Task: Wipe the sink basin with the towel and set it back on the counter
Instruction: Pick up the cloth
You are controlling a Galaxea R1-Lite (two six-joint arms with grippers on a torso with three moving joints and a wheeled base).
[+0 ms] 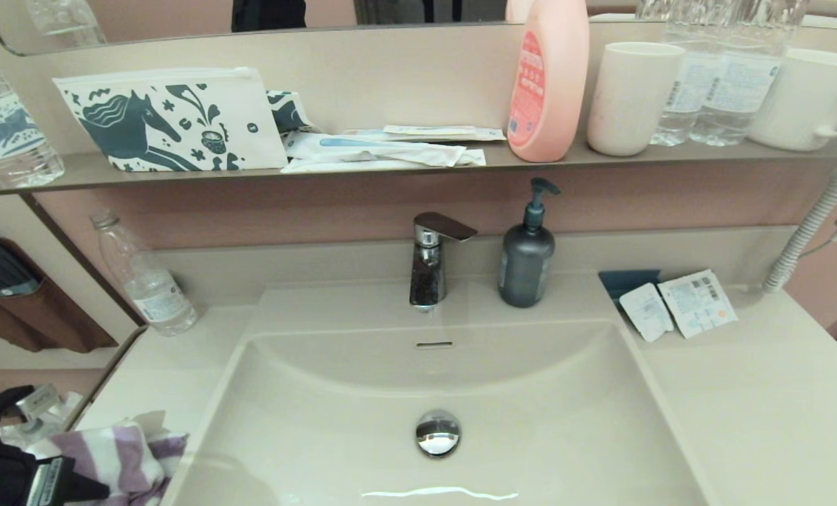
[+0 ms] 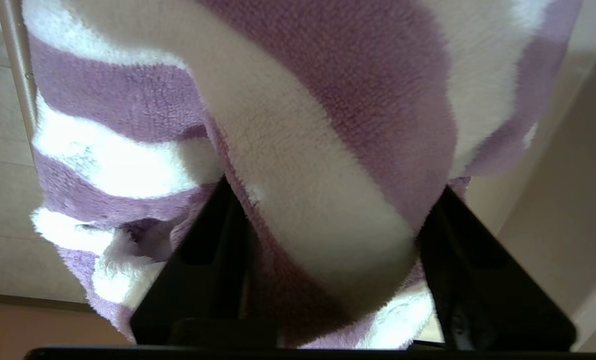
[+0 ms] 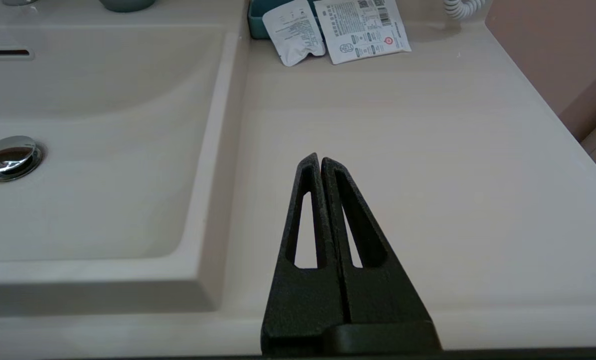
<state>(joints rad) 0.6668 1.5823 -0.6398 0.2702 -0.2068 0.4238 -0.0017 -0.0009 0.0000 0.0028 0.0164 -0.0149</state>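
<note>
The left gripper closes on the striped towel at the counter's left edge, still resting there; a loose fold could slip before reaching the sink basin. The right gripper hovers over the counter, fingers pressed together.

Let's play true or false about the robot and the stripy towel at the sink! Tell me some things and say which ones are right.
1. The left gripper has the purple and white striped terry towel between its fingers. True.
2. The towel is down inside the beige rectangular sink basin. False: it is at the basin's left edge, on the smooth beige counter.
3. The right gripper is shut and holds nothing. True.
4. The pink bottle stands beside the chrome faucet. False: it is up on the narrow grey-brown shelf; the dark grey pump bottle is beside the faucet.
</note>
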